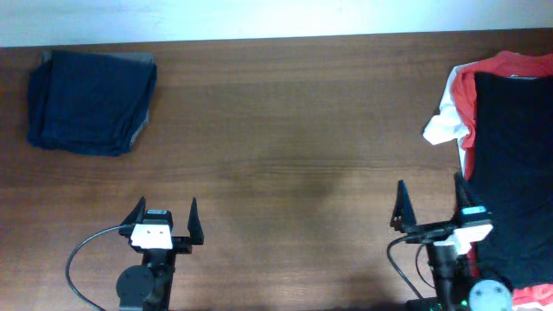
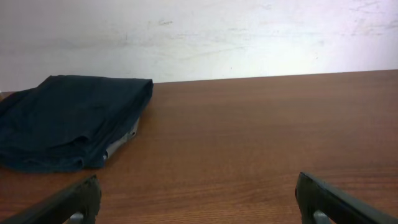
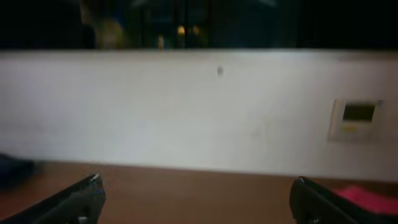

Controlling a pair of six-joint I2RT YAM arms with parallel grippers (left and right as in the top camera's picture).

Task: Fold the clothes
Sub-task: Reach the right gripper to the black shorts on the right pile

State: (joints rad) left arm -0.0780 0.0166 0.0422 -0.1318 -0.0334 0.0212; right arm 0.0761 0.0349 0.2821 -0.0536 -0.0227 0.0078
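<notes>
Claws idle: left claw (image 1: 167, 209) and right claw (image 1: 429, 194) gape empty over desk (image 1: 294, 130). Black garment (image 1: 514, 155) sprawls unfolded beside right claw, so that arm likely fetches.

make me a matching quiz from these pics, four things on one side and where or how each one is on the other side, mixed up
Things:
1. black garment
2. navy folded clothes
3. red T-shirt
4. left gripper

Place or state:
A. open, holding nothing
B. far left, in a folded stack
C. far right, lying on top
D. far right, showing from underneath another cloth

Pairs: 1-C, 2-B, 3-D, 4-A
</notes>
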